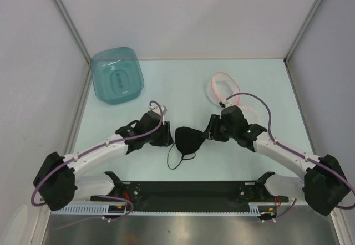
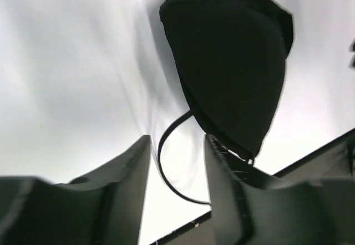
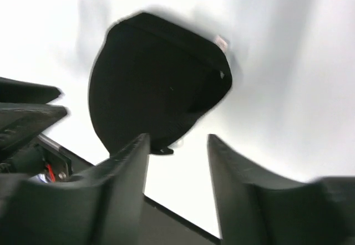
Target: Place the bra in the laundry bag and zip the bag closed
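Observation:
The black bra lies folded on the table between my two grippers, a thin strap looping toward the near edge. My left gripper is open just left of it; in the left wrist view the strap runs between the fingers and the bra lies ahead to the right. My right gripper is open just right of it; in the right wrist view the bra sits beyond the left finger. The white mesh laundry bag with pink trim lies behind the right arm, partly hidden.
A teal translucent plastic tub stands upright at the back left. White walls enclose the table on three sides. A black rail runs along the near edge between the arm bases.

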Controlling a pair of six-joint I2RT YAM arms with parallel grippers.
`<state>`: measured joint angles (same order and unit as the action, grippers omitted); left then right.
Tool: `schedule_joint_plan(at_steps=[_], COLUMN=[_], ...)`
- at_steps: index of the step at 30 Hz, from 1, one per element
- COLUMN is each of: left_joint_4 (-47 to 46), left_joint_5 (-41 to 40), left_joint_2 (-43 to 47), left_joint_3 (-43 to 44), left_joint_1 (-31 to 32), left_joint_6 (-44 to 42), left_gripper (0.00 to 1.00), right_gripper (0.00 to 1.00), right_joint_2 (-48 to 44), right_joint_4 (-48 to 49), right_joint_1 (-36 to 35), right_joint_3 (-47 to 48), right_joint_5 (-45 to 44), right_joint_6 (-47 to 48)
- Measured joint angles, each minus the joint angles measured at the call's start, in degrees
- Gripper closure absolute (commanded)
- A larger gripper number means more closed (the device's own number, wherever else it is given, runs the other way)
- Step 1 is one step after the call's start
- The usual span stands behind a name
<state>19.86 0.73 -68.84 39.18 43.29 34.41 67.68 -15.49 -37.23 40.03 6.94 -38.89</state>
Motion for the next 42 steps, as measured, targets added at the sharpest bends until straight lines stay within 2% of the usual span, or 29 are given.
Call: schedule_joint_plan(at_steps=[2, 5, 6, 7, 11, 15, 20, 23, 31, 42], left_joint_4=[1.11, 2.21, 2.10, 1.84, -2.19, -8.11, -13.25, -15.04, -20.44, -22.82], left_joint_5=[-0.87, -1.73, -1.88, -1.86, 0.33, 3.93, 6.58, 7.50, 8.98, 8.68], left_joint_2=[3.08, 6.16, 6.75, 6.99, 4.90, -2.10, -8.98, -9.62, -9.60, -9.49], left_joint_3=[-0.02, 0.35, 0.66, 0.90, 2.54, 5.44, 5.68, 4.57, 0.20, -3.91], left_joint_1=[0.00, 0.00, 0.00, 0.00, 0.00, 0.00, 0.00, 0.00, 0.00, 0.00], left_joint_6=[0.04, 0.02, 0.04, 0.02, -0.02, 0.07, 0.09, 0.11, 0.66, 0.68], left_gripper=[0.60, 0.59, 0.60, 0.60, 0.64, 0.69, 0.70, 0.71, 0.72, 0.74], right_gripper=[0.34, 0.15, 0.02, 0.00, 0.00, 0.00, 0.00, 0.00, 0.00, 0.00], right_joint_2=[-1.81, -2.60, -3.02, -3.37, -7.04, -9.51, -7.72, -4.04, 5.49, 13.11], right_joint_4=[0.63, 1.51, 2.58, 3.02, 8.46, 17.20, 30.03, 39.04, 54.01, 61.72], right_joint_1=[0.11, 0.11, 0.07, 0.07, -0.17, -0.31, -1.38, -2.01, -5.05, -8.33], right_joint_3=[-2.67, -5.53, -7.19, -8.17, -14.51, -21.03, -27.08, -30.08, -30.49, -29.57], right_joint_5=[0.44, 1.33, 1.62, 1.77, 1.86, 1.25, 0.52, 0.37, -0.52, -1.99], right_joint_6=[-1.18, -3.26, -4.55, -5.62, -11.89, -19.65, -26.56, -29.97, -34.47, -37.83])
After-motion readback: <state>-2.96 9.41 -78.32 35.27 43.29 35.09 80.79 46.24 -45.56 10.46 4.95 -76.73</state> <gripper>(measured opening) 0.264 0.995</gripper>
